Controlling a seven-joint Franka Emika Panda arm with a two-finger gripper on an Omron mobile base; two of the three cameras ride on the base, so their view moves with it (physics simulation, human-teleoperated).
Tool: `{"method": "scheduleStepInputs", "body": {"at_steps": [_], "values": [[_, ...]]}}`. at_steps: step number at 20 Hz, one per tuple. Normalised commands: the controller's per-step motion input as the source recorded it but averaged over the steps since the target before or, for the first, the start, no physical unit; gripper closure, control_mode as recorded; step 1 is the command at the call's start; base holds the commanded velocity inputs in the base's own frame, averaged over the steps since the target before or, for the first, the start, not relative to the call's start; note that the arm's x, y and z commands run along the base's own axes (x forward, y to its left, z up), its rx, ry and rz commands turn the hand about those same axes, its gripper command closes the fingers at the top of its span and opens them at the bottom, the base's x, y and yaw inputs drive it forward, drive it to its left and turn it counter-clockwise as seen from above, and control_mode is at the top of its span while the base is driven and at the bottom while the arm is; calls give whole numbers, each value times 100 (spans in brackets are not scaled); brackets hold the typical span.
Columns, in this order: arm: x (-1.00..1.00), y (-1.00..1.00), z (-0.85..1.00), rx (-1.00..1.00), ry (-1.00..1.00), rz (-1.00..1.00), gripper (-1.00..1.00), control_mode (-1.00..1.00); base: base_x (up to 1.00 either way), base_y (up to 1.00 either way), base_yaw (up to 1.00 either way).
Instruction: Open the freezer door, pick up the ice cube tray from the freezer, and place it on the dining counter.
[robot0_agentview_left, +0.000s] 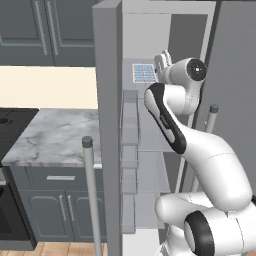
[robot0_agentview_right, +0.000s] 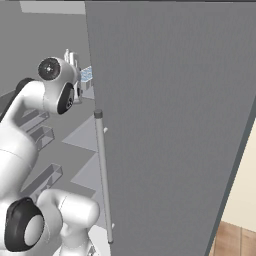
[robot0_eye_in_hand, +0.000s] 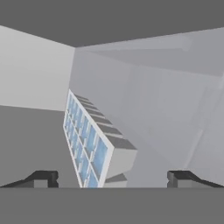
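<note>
The freezer door (robot0_agentview_left: 107, 100) stands swung open toward me, showing its inner bins (robot0_agentview_left: 130, 135) and bar handle (robot0_agentview_left: 90, 190). Inside the white freezer (robot0_agentview_left: 150, 30), the light blue ice cube tray (robot0_agentview_left: 144, 73) (robot0_agentview_right: 86, 75) lies on an upper shelf. My gripper (robot0_agentview_left: 161, 62) (robot0_agentview_right: 73, 57) is reached in at that height, just right of the tray. In the hand view the gripper (robot0_eye_in_hand: 113, 178) is open, its dark fingertips (robot0_eye_in_hand: 43, 178) wide apart. The tray (robot0_eye_in_hand: 85, 144) lies close ahead between them, left of centre, with nothing gripped. The dining counter is out of view.
The plain grey fridge door (robot0_agentview_right: 170, 125) with its bar handle (robot0_agentview_right: 102, 175) stands shut right of the arm. A small marble counter (robot0_agentview_left: 55, 135) over dark cabinets, backed by a cream wall, lies left of the open door. Shelves (robot0_agentview_right: 85, 135) fill the freezer below the hand.
</note>
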Motion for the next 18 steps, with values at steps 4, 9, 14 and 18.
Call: {"method": "scheduleStepInputs", "body": {"at_steps": [4, 9, 14, 18], "values": [[11, 7, -8, 0, 0, 0, -100, -100, 0, 0, 0], [11, 11, -4, 0, 0, 0, -100, -100, 0, 0, 0], [18, 2, 0, 0, 0, 0, -100, -100, 0, 0, 0], [28, 0, 0, 0, 0, 0, -100, -100, 0, 0, 0]]}}
